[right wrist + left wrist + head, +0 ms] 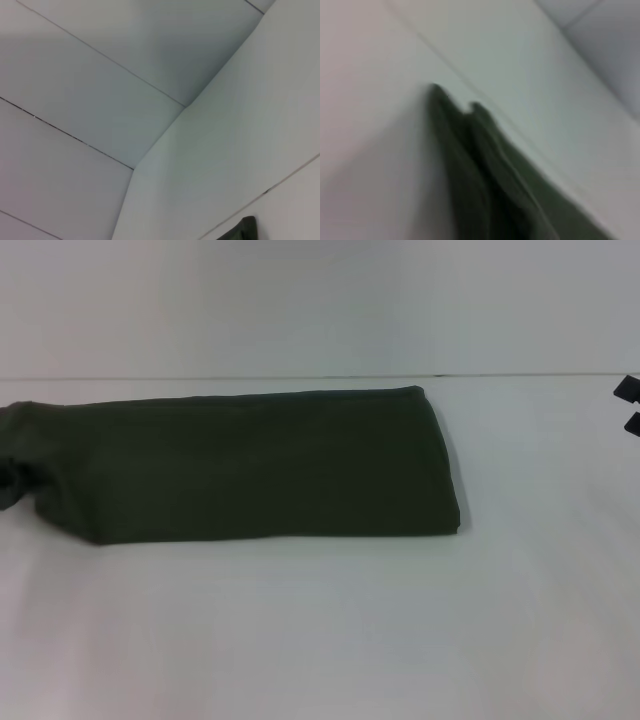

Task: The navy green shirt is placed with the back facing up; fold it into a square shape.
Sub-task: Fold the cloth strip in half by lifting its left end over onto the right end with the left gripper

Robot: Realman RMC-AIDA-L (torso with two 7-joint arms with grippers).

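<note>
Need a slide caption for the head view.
Navy green shirt folded into a long band on the white table; right gripper at edge.

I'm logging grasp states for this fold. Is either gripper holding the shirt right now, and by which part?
Cannot tell. The navy green shirt lies as a long strip on the table; the right gripper is off it at the edge, the left one unseen.

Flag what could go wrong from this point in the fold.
1. The navy green shirt is a long band, not yet a square, and its left end is bunched at the frame edge; folding over it could trap a lump.
2. The left claw is out of the head view, so any grasp there is unchecked.
3. The right claw sits at the far right edge, well off the cloth; a long reach may drag the layers.
</note>
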